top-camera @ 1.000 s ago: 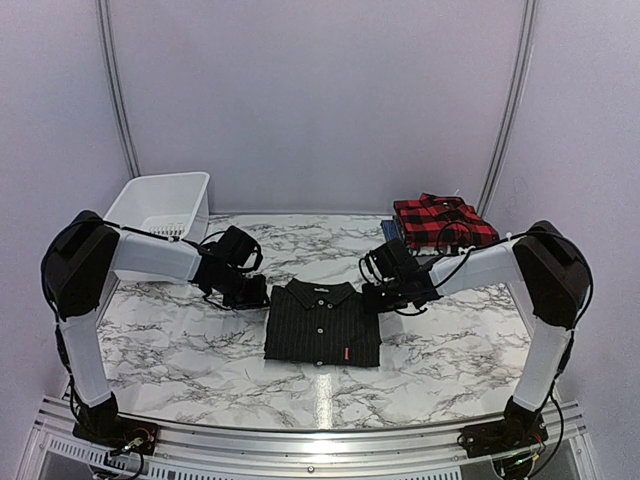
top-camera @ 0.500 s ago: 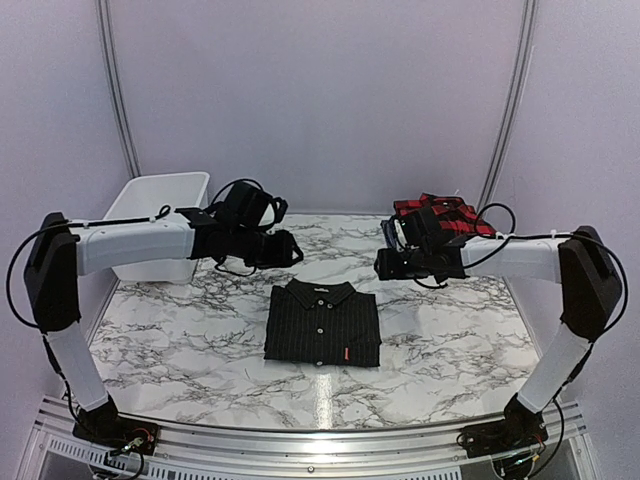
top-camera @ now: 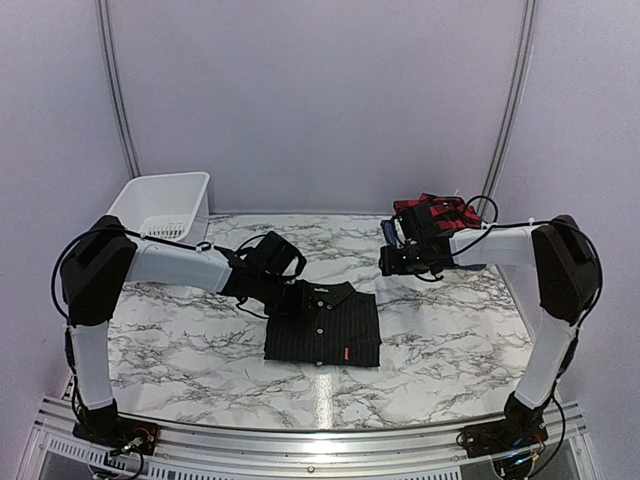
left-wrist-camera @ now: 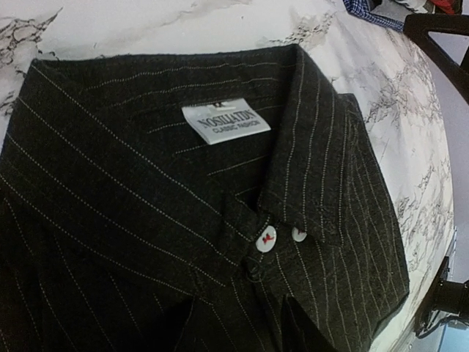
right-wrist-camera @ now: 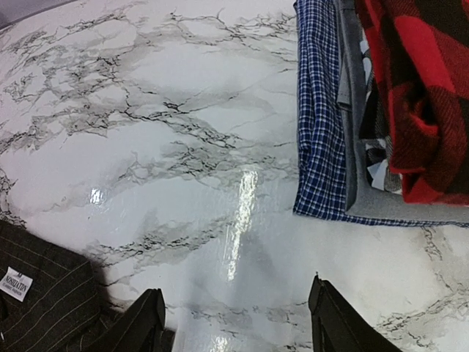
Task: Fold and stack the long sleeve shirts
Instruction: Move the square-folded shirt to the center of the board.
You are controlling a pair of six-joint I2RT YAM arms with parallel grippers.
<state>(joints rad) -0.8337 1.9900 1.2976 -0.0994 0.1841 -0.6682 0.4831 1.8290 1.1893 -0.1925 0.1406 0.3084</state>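
Hovering above the marble table (right-wrist-camera: pixel 183 110), the right pincer (right-wrist-camera: pixel 237 287) holds its two fingers wide apart, only tabletop between them. Ahead of it and to its right lies the shirt stack: blue checked shirt (right-wrist-camera: pixel 319 147) at the bottom, greyish shirt (right-wrist-camera: pixel 410 209) on that, red-and-black plaid shirt (right-wrist-camera: pixel 425 88) on top, rumpled along the edge facing the pincer. Stack near the pincer, not touching it; nothing stands between the two. Low on the pincer's left side, just beside its left finger, shows the collar (right-wrist-camera: pixel 58 308) of the black pinstriped shirt (top-camera: pixel 323 325). In the top view this shirt lies folded flat, button side up, on the table between the two arms. The left pincer (top-camera: pixel 285 292) sits at the collar's left corner. Its wrist view is filled by collar, white neck label (left-wrist-camera: pixel 226 122) and two buttons (left-wrist-camera: pixel 266 239). Its fingertips show at the bottom edge of the frame, a little apart, but I cannot tell whether they touch cloth. White plastic bin (top-camera: pixel 160 205) stands well apart, beyond the left pincer and to its left, at the table's far corner. Its slotted inner wall shows, and its contents cannot be made out.
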